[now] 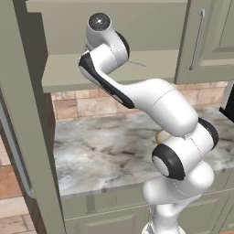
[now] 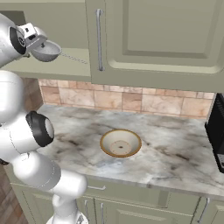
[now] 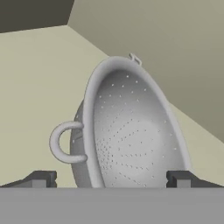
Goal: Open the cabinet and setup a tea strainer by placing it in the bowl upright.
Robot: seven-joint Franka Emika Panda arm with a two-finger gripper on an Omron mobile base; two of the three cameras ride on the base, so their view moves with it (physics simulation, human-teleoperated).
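Fig.: Arm is reaching up into the open cabinet [image 1: 114, 73], w/ its door [image 1: 27, 137] swinging out at left. End effector [image 3: 111, 179] is standing w/ fingers [image 3: 41, 178] wide apart, straddling the strainer [image 3: 131, 127] but not clamping it. Strainer is sitting on the cabinet shelf [image 3: 35, 87], tilted on its side in hand view, perforated inside facing the camera, loop handle at left. In right base view the strainer [image 2: 45, 51] is showing at the wrist, over the shelf edge. Bowl [image 2: 120, 143] is resting on the tabletop [image 2: 175, 148] below, right of the arm, well apart from the strainer.
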